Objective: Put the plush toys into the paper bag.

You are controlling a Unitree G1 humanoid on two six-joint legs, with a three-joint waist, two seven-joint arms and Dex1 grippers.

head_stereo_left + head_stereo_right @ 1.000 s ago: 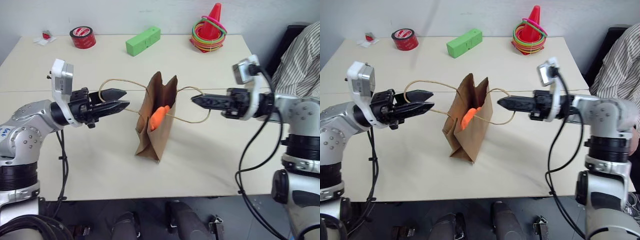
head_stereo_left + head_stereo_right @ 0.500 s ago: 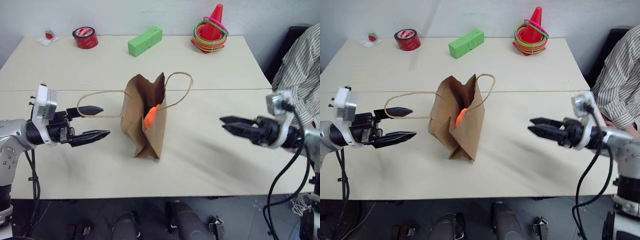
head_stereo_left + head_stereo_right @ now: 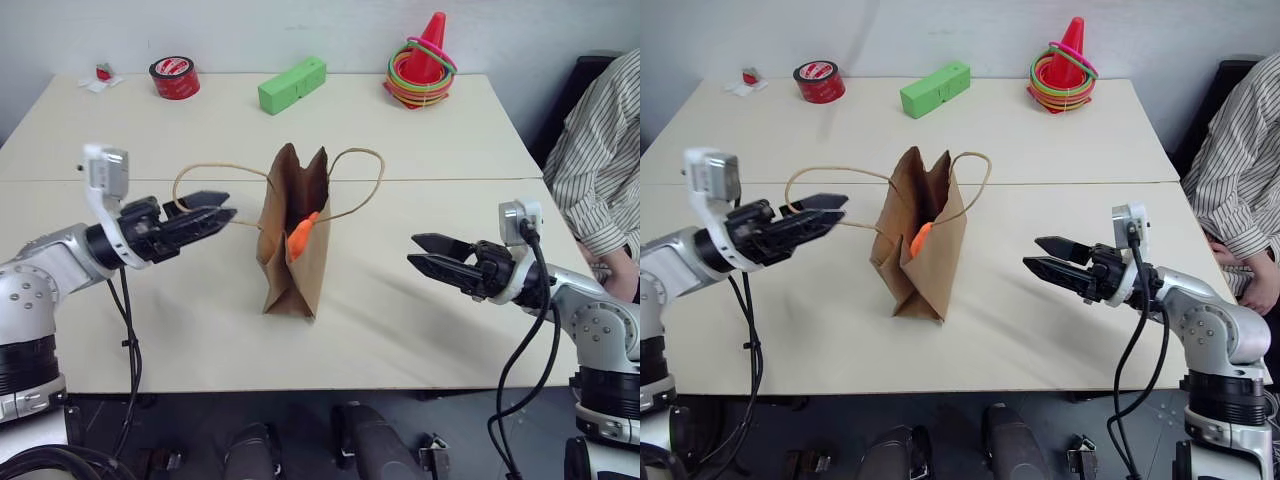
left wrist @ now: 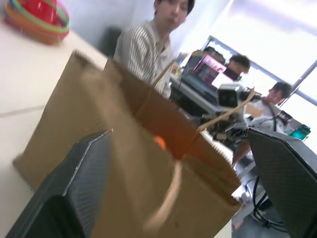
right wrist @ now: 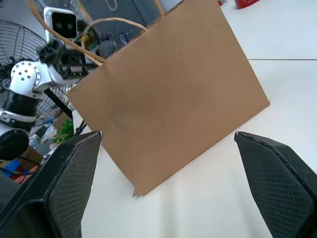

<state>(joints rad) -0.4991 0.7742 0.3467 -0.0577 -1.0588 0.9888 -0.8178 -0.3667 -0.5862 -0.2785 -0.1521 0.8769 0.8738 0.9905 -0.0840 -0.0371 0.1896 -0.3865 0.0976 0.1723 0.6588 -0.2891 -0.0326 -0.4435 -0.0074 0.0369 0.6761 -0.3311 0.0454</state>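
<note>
Head views: paper bag (image 3: 292, 245) stands upright mid-table, orange plush toy (image 3: 299, 235) poking from its mouth. Light, soft, crushable; the bag is thin and tippy, best taken by its cord handles. Left gripper (image 3: 222, 213) is spread apart beside the bag's near handle; right gripper (image 3: 428, 254) is spread, well clear.

Wrist views: both jaw pairs are wide and empty, framing the bag.

No legible writing.
</note>
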